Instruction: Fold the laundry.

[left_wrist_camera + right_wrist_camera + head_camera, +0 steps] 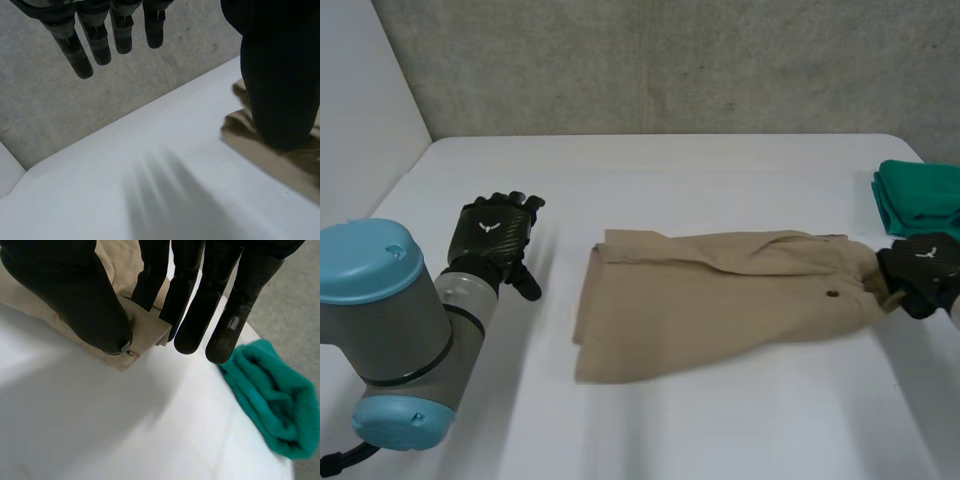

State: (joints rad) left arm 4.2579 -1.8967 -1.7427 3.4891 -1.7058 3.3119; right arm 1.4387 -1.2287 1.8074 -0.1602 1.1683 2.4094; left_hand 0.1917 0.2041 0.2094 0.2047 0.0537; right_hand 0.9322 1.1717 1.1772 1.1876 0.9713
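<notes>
A beige garment (720,300) lies partly folded across the middle of the white table (720,430). My right hand (923,268) is at the garment's right end. In the right wrist view its thumb and fingers (150,280) pinch a corner of the beige cloth (145,332), so it is shut on the garment. My left hand (498,232) hovers over bare table to the left of the garment, apart from it. Its fingers (100,45) are straight and hold nothing. The garment's left edge (280,162) lies beyond its thumb.
A folded green cloth (920,195) sits at the table's far right edge, just behind my right hand, and it also lies beside the fingertips as the green cloth (272,397). A grey wall rises behind the table.
</notes>
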